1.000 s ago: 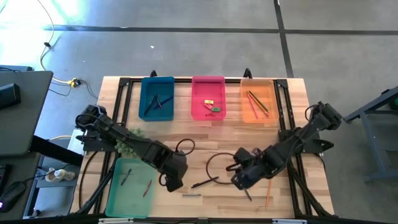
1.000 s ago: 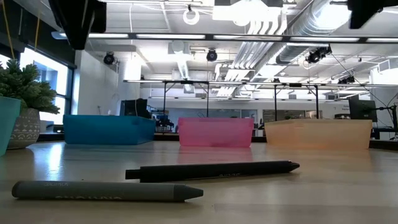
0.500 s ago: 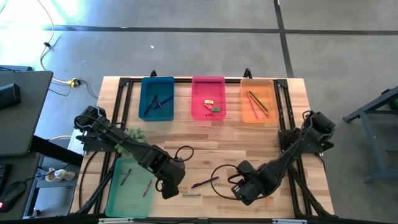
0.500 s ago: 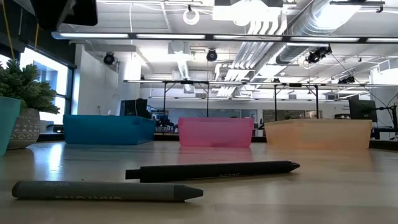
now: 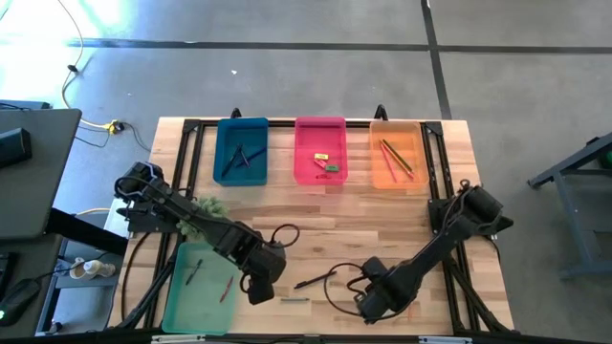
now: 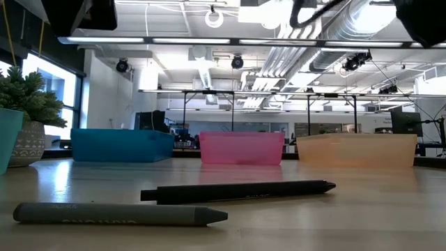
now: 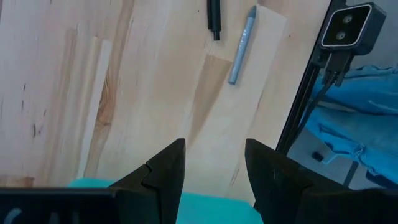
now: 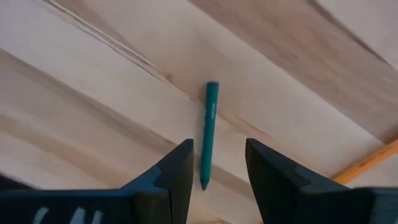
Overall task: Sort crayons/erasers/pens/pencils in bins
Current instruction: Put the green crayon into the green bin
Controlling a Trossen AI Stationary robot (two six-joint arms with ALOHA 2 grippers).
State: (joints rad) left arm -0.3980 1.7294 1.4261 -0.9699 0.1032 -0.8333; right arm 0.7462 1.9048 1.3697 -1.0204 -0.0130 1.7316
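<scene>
Both grippers hang open over loose sticks at the table's 6 o'clock edge
Right gripper (image 8: 216,163) empty above a teal crayon (image 8: 209,133); left gripper (image 7: 214,165) empty, grey crayon (image 7: 241,45) and black pen (image 5: 316,280) at 12 o'clock of it

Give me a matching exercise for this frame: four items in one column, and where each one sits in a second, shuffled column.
Items:
1. grey crayon
2. teal crayon
3. yellow eraser
4. green pencil

Places:
A. in the pink bin
B. on the table ahead of the open left gripper
C. in the orange bin
D. on the table between the open right gripper fingers

Pairs: 1-B, 2-D, 3-A, 4-C
</scene>
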